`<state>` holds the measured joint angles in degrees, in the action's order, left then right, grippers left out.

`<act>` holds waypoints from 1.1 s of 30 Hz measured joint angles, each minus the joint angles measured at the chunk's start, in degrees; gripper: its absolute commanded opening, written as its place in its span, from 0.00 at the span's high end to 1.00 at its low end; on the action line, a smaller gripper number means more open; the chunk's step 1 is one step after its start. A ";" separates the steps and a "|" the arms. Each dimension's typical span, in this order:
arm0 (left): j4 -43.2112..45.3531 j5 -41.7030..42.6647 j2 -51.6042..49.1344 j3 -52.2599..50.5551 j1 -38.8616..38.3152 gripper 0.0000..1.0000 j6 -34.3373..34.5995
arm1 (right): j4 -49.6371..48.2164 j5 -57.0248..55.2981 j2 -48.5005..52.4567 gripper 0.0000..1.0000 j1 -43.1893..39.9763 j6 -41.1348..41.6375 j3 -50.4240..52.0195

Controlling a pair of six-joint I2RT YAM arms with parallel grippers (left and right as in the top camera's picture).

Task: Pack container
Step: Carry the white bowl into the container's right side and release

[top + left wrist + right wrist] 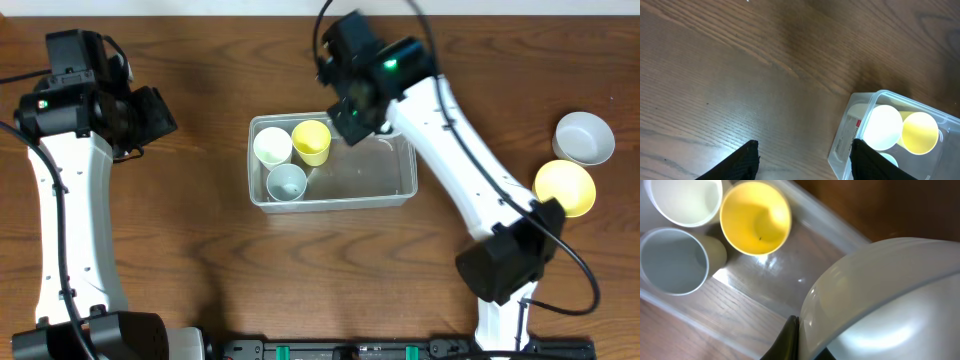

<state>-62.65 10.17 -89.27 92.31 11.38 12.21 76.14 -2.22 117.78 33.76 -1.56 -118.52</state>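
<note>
R hand (352, 118) clamped on pale bowl (880, 300), container (330, 203) right below it. L hand (805, 162) apart, empty, container just off to its right. Risk: bowl lands on yellow cup (756, 217) or container rim & tips, if let go w/o clearing both.

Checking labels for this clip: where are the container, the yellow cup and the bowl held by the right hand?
container (372, 176), overhead view, on its bare floor.
yellow cup (312, 140), overhead view, inside its open mouth.
bowl (880, 295), right wrist view, on its curved side.
</note>
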 measured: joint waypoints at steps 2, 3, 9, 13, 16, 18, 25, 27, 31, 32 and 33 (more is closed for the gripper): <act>0.00 -0.02 0.00 0.00 0.00 0.40 0.00 | -2.12 0.11 0.87 0.95 0.57 0.46 3.45; 0.00 -0.02 0.00 0.00 0.00 0.40 0.00 | -3.56 0.17 1.16 0.92 0.68 0.70 5.53; -0.11 -0.02 0.00 0.00 0.00 0.41 0.02 | -11.19 0.09 1.38 0.88 0.17 1.16 14.88; -0.13 0.00 0.00 0.00 0.00 0.40 0.02 | -14.05 0.04 1.44 0.81 0.02 0.98 17.11; -0.13 0.00 0.00 0.00 0.00 0.41 0.02 | -15.34 -0.04 1.44 0.78 0.00 0.90 17.11; -0.13 -0.02 0.00 0.00 0.00 0.41 0.00 | -15.91 -0.11 1.44 0.74 0.00 0.96 17.11; -0.13 0.00 0.00 0.00 0.00 0.41 0.02 | -15.50 -0.28 1.44 0.65 -0.24 0.90 16.79; -0.15 0.00 0.00 0.00 0.00 0.41 0.02 | -13.88 -0.28 1.44 0.64 -0.90 0.90 15.43; -0.15 0.00 0.00 0.00 0.00 0.41 0.02 | -10.58 -0.76 0.83 0.43 -3.87 1.77 9.03; -0.15 0.00 0.00 0.00 0.00 0.41 0.00 | -10.03 -0.87 -0.20 0.34 -5.42 2.51 6.99; -0.15 0.00 0.00 0.00 0.00 0.40 0.02 | -9.51 -1.03 -1.38 0.32 -6.95 2.89 5.49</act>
<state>-62.81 10.17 -89.27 92.31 11.38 12.23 66.63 -3.25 116.40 26.81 1.32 -113.03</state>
